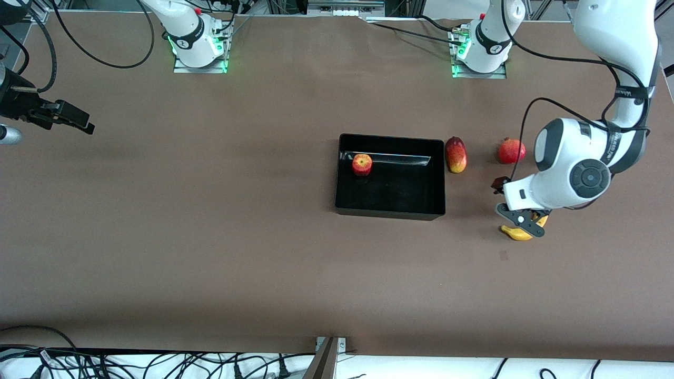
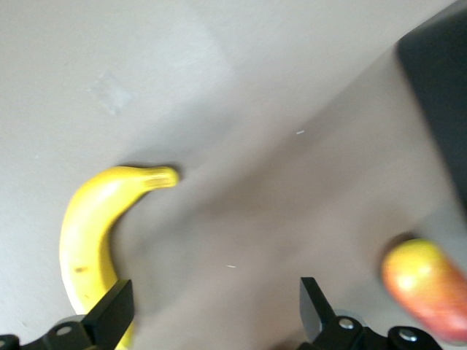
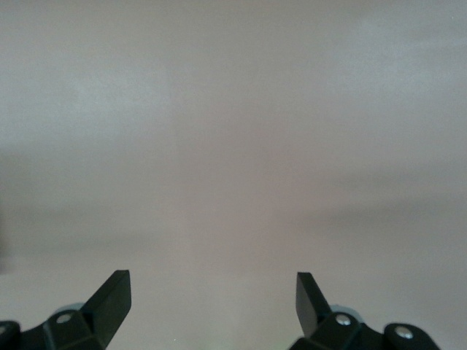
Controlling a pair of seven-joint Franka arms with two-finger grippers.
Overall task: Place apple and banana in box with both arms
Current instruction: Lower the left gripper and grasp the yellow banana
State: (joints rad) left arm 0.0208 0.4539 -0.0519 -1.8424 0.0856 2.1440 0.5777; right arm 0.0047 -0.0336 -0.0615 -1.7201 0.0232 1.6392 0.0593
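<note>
The apple lies in the black box, by the wall nearest the robots. The yellow banana lies on the table toward the left arm's end, nearer to the front camera than the box. My left gripper is open and well above the banana. In the left wrist view the banana lies partly behind one finger, well below it, and the gap of the gripper holds only bare table. My right gripper is open and empty, waiting at the right arm's end; in its wrist view the gripper shows bare table only.
A red-yellow mango lies just beside the box, and it also shows in the left wrist view. A red pomegranate lies farther toward the left arm's end. A box corner shows in the left wrist view.
</note>
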